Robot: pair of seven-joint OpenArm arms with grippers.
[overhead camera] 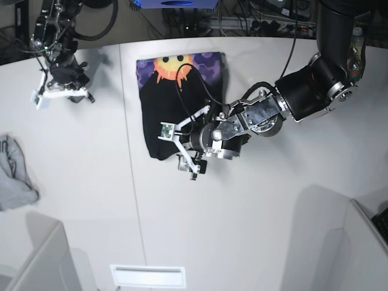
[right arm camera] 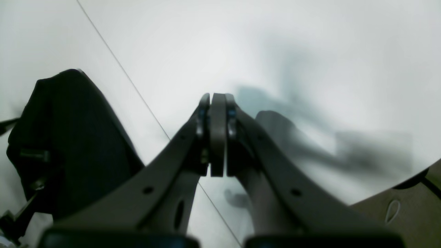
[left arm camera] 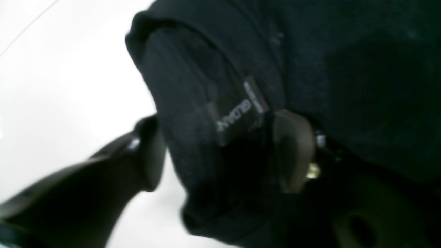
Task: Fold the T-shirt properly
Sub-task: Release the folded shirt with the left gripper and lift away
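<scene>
One folded T-shirt [overhead camera: 176, 106], long axis front-to-back, sun print far end.

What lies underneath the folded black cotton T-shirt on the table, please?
Around the folded black cotton T-shirt only bare white table shows; anything beneath it is covered by the cloth.

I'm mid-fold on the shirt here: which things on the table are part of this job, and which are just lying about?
Part of the job:
- T-shirt, black, folded, sun print showing at its far end
- left tool, open at the shirt's near edge
- right tool, shut, off to the side, away from the shirt

Lying about:
- grey cloth at the table's edge
</scene>
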